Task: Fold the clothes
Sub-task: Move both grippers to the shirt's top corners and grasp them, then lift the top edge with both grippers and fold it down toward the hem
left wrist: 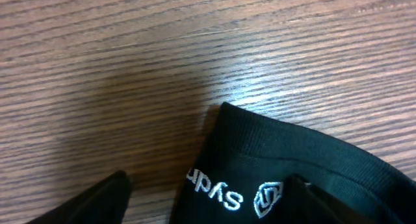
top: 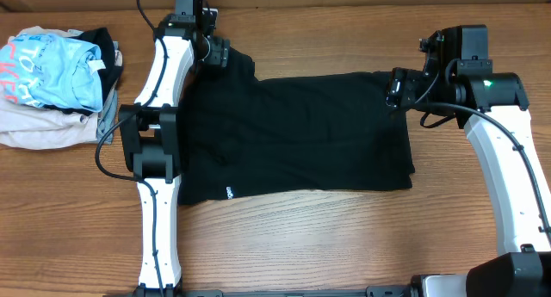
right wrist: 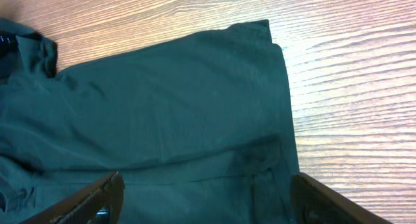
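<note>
The left gripper [left wrist: 208,195] is released, its fingers spread to either side of a lettered edge of the black T-shirt [top: 293,133] at its far left corner. The right gripper [right wrist: 207,185] is likewise spread wide over the far right corner. The T-shirt lies flat mid-table [top: 344,245]. A garment pile [top: 52,82] sits far left.

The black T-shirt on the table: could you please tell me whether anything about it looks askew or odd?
Only slightly. The black T-shirt lies flat but a little askew, its lower edge slanting across the table, and the corner beside the left gripper juts out past the top edge. No damage shows.
</note>
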You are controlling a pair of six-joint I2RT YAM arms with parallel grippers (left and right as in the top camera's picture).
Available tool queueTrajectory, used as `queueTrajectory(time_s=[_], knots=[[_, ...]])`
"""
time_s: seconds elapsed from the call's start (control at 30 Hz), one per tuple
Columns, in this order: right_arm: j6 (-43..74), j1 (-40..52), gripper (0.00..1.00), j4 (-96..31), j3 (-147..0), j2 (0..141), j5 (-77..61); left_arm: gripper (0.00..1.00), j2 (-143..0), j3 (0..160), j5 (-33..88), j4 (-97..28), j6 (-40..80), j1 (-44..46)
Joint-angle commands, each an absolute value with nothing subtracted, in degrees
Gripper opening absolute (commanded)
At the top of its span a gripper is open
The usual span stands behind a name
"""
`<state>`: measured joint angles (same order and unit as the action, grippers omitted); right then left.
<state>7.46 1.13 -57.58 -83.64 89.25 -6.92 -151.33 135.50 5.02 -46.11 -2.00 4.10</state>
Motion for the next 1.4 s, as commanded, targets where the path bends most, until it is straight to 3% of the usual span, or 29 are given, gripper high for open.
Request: queueTrajectory(time_s=[0.0,0.2,0.53,0.63,0.83,1.37], knots=[[7.2,0.89,0.85,-57.12,-85.21,87.92,-6.04,0.73,-152.57,136.99,6.5,-46.24,-3.01,4.27],[7.2,0.89,0.85,-57.06,-85.21,87.92,-6.04,0.7,-152.7,136.99,7.53,-46.19,-3.01,4.69],[7.22,0.89,0.85,-56.07,-85.21,87.92,-6.04,0.51,-156.38,136.99,7.51,-47.0,-2.57,6.02],[7.25,0.89,0.84,-55.11,-85.21,87.94,-6.07,0.41,-156.66,136.99,7.51,-46.63,-2.52,6.13],[7.2,0.99,0.79,-50.83,-85.19,90.21,-1.87,0.04,-155.13,137.64,7.46,-47.64,-2.52,5.82],[7.25,-0.25,0.68,-29.76,-85.19,111.35,-0.49,0.04,-146.19,144.44,4.49,-64.6,3.44,5.65]])
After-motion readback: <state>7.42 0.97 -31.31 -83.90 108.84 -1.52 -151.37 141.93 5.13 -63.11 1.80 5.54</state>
